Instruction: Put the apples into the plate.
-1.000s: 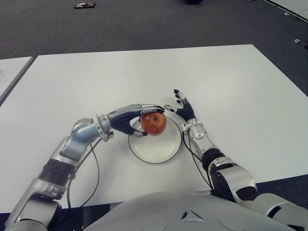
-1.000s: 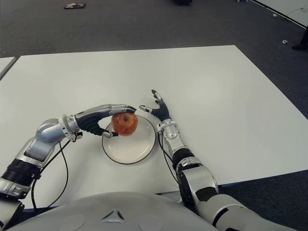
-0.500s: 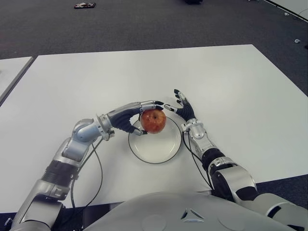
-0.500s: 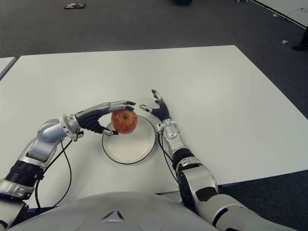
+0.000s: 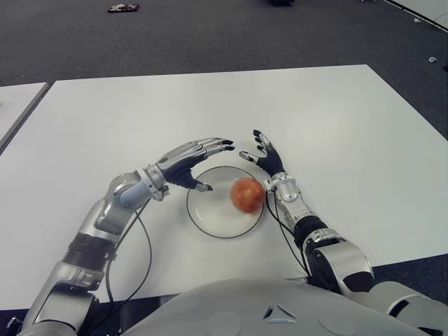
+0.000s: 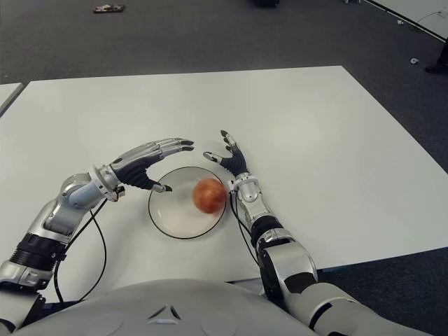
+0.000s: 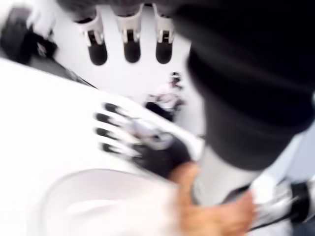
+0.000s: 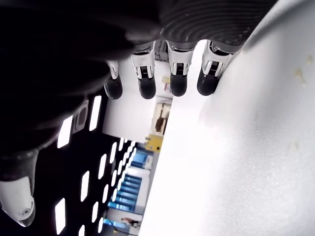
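Left hand (image 5: pixel 192 159): fingers spread and extended, holding nothing; it hovers over the far left rim of the plate (image 5: pixel 210 222), thumb pointing down toward the rim.

Right hand (image 5: pixel 265 159): fingers splayed, empty, idle; it shows just beyond the plate's right edge.

Apple (image 5: pixel 246 194): one only in view, red-orange, inside the plate against its right side, close to the right wrist and apart from both hands.

Plate: shallow, white with a dark rim, on the white bench (image 5: pixel 350 140) directly before the robot.

Step in hand, by my judgement: release and withdrawal. To do it well, lift the left hand up and back toward its own side, keeping the fingers spread so none hooks the rim (a light plate would probably slide). The apple sits off-centre and may roll; leave it undisturbed. The right hand should hold off from any move toward the plate, since a nudge there could tip the fruit out.

No further apples are visible on the bench.
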Controlling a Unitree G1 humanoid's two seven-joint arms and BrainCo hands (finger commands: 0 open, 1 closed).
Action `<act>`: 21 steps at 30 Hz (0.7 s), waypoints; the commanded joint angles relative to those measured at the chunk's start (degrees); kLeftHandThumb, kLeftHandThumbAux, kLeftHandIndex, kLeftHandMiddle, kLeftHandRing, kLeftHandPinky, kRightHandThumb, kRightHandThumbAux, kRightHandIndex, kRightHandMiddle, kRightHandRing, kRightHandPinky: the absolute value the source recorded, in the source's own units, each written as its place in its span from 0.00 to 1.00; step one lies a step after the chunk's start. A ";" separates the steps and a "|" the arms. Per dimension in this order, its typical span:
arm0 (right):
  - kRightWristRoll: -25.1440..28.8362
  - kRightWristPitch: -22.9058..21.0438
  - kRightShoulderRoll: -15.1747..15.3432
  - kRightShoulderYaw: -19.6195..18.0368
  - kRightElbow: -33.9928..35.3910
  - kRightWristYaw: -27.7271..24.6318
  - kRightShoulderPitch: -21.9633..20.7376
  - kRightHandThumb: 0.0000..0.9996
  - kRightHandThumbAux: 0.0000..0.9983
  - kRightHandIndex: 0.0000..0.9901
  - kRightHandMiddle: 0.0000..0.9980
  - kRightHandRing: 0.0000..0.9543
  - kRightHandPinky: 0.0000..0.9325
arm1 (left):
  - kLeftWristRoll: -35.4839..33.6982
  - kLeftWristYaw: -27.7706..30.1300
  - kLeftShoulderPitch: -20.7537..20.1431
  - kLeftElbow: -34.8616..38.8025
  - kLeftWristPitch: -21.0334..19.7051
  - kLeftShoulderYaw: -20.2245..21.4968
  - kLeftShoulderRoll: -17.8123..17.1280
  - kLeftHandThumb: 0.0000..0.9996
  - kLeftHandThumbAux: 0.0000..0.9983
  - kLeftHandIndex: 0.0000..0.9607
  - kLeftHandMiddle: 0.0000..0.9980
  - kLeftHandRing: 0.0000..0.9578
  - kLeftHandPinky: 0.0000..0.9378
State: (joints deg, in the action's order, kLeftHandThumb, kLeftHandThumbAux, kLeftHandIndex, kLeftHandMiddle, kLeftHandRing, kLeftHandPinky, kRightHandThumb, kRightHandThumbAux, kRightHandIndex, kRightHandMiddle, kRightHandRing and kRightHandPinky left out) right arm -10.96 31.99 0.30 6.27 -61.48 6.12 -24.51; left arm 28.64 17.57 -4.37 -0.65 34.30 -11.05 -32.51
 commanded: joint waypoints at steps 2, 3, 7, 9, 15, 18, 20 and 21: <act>0.14 -2.96 -0.01 0.05 -1.71 -1.52 2.04 0.05 0.58 0.00 0.00 0.00 0.00 | 14.56 -5.16 0.93 4.95 -1.00 -0.80 -2.33 0.13 0.12 0.00 0.00 0.00 0.00; 0.08 -2.92 0.04 0.06 -1.75 -1.45 2.05 0.05 0.58 0.00 0.00 0.00 0.00 | 15.89 -4.71 1.13 6.45 -1.53 -0.91 -2.61 0.13 0.12 0.00 0.00 0.00 0.00; 0.05 -3.02 0.05 0.01 -1.84 -1.43 2.02 0.06 0.59 0.00 0.00 0.00 0.00 | 18.95 -3.57 1.17 9.25 -3.01 -1.45 -3.50 0.14 0.11 0.00 0.00 0.00 0.00; 0.08 -3.04 0.02 -0.01 -1.90 -1.50 1.98 0.06 0.60 0.00 0.00 0.00 0.00 | 19.61 -3.01 1.04 9.69 -3.65 -1.78 -3.81 0.15 0.11 0.00 0.00 0.00 0.00; -0.03 -2.90 -0.05 -0.02 -2.08 -1.29 1.85 0.06 0.61 0.00 0.00 0.00 0.00 | 19.53 -0.09 0.10 10.71 -6.02 -2.50 -4.21 0.18 0.09 0.00 0.00 0.00 0.00; -0.05 -2.88 -0.06 -0.04 -2.10 -1.23 1.84 0.06 0.62 0.00 0.00 0.00 0.00 | 19.38 0.70 -0.08 10.96 -6.75 -2.72 -4.32 0.19 0.08 0.00 0.00 0.00 0.00; -0.07 -2.87 -0.08 -0.04 -2.11 -1.17 1.82 0.06 0.62 0.00 0.00 0.00 0.00 | 19.24 1.01 -0.17 11.06 -7.11 -2.85 -4.43 0.19 0.08 0.00 0.00 0.00 0.00; -0.08 -2.88 -0.10 -0.04 -2.11 -1.14 1.82 0.06 0.62 0.00 0.00 0.00 0.00 | 19.17 1.08 -0.19 11.10 -7.24 -2.90 -4.50 0.19 0.08 0.00 0.00 0.00 0.00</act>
State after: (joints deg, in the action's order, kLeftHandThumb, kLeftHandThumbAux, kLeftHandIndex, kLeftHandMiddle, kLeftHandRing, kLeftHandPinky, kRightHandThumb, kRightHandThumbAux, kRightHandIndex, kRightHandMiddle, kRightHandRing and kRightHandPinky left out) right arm -10.94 31.81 0.39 6.07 -61.59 5.69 -24.47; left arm 47.37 17.24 -3.85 10.23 27.78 -12.99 -36.43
